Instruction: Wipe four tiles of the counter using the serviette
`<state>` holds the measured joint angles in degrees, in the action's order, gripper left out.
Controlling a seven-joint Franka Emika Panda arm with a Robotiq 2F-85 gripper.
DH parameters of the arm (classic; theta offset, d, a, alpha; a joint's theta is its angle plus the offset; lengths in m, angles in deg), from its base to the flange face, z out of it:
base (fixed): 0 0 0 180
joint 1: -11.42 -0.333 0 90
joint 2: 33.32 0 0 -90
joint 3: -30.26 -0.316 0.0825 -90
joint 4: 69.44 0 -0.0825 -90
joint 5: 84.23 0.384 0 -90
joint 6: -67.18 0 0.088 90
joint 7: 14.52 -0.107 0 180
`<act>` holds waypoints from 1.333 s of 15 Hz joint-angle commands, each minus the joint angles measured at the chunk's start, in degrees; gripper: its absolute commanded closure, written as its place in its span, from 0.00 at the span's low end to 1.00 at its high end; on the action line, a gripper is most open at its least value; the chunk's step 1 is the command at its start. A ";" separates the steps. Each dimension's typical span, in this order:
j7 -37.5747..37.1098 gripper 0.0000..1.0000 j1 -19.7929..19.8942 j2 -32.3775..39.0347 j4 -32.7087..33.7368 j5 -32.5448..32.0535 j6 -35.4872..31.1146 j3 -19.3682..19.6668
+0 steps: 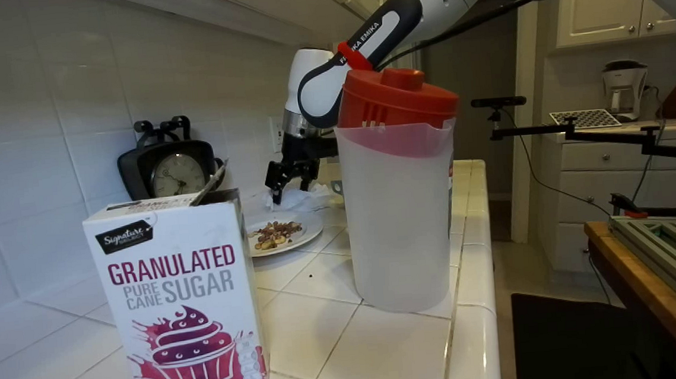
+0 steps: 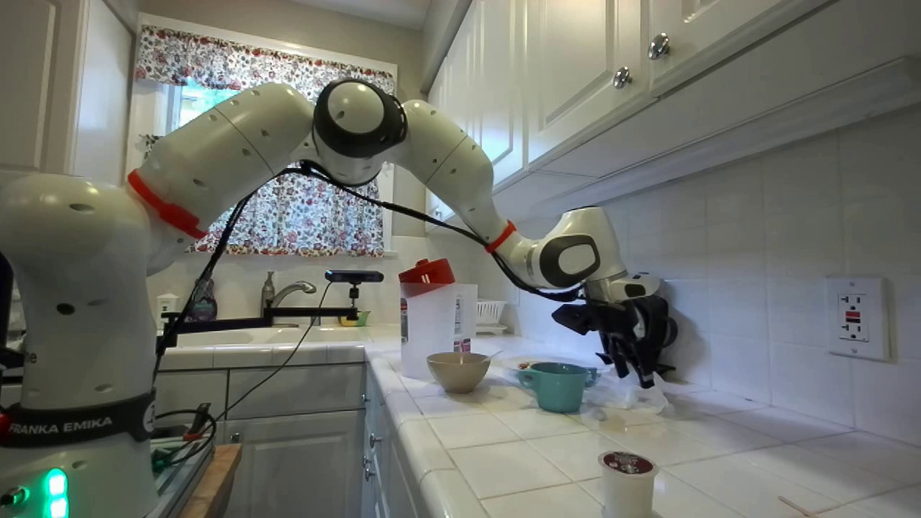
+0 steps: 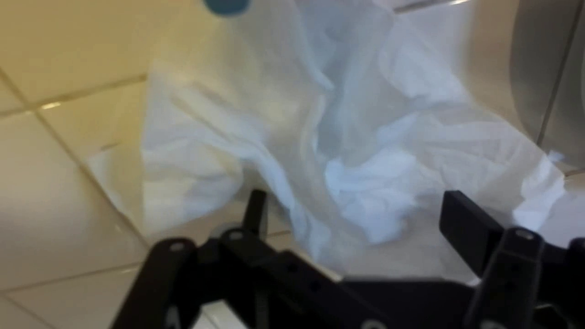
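The white crumpled serviette (image 3: pixel 292 119) lies spread on the glossy white tiled counter (image 3: pixel 55 196) in the wrist view. It also shows in both exterior views, as a thin white heap (image 1: pixel 306 200) and a pale sheet (image 2: pixel 640 399). My gripper (image 3: pixel 356 201) is open, with its two fingers wide apart over the near part of the serviette. Folds of the serviette lie between the fingers, and nothing is clamped. In both exterior views the gripper (image 1: pixel 292 191) points down (image 2: pixel 637 374) just above the serviette. Whether the fingertips touch it I cannot tell.
A plate (image 1: pixel 317 229) with nuts, a red-lidded pitcher (image 1: pixel 400 221), a sugar box (image 1: pixel 182 307) and a black clock (image 1: pixel 176 174) stand around. A teal cup (image 2: pixel 560 392) is close beside the serviette. A beige bowl (image 2: pixel 459 373) and a small pod (image 2: pixel 626 489) are also there.
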<state>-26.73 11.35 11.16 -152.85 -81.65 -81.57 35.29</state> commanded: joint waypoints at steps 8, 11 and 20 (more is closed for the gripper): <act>-0.12 0.44 0.31 0.08 0.16 0.38 -0.81 -0.29; -0.12 0.66 0.30 0.07 0.09 0.29 -1.05 -0.21; -3.64 1.00 1.24 1.85 1.98 0.78 0.16 2.12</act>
<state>-28.09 11.85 11.50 -152.85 -81.60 -81.97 36.43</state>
